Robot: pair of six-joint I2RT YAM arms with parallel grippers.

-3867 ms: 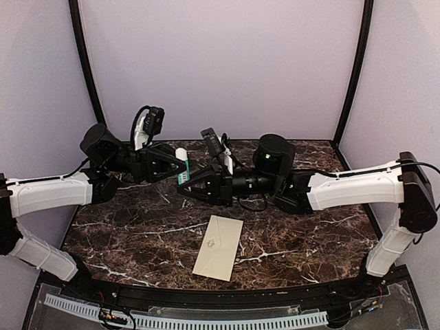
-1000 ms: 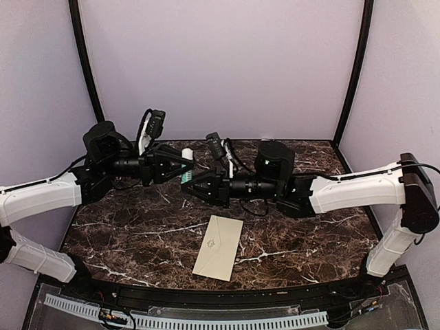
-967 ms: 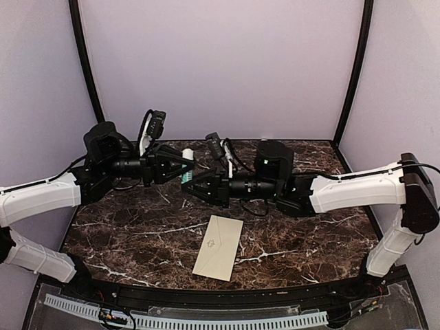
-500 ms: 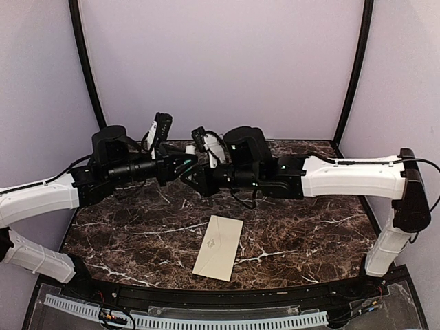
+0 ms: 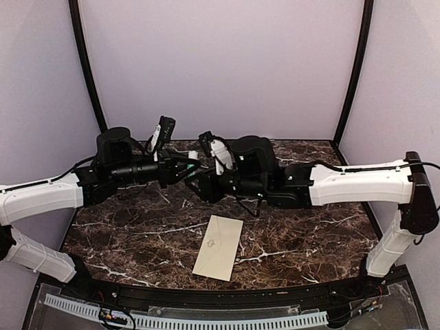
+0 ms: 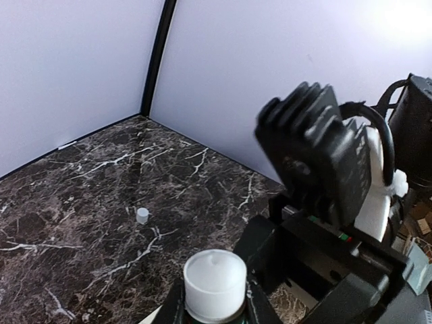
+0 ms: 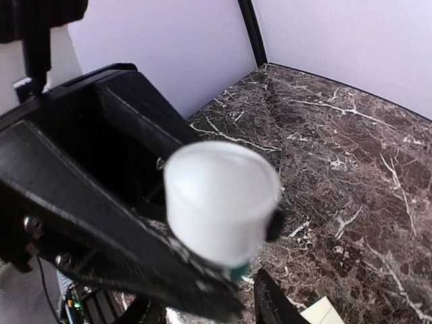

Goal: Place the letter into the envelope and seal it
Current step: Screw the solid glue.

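Note:
The cream envelope lies flat on the marble table at front centre, emblem up; a corner of it shows in the right wrist view. The letter is not in view. My left gripper is shut on a glue stick with a green body and white top, held above the back of the table. My right gripper faces it, jaws straddling the same stick. I cannot tell whether they press on it.
A small white cap lies on the marble table near the back right corner. Black frame posts and lilac walls close in the back and sides. Both arms cross the middle of the table above the envelope.
Both grippers have lowered and shifted toward the back centre. The right gripper is still up against the glue stick in the left gripper. The envelope has not moved.

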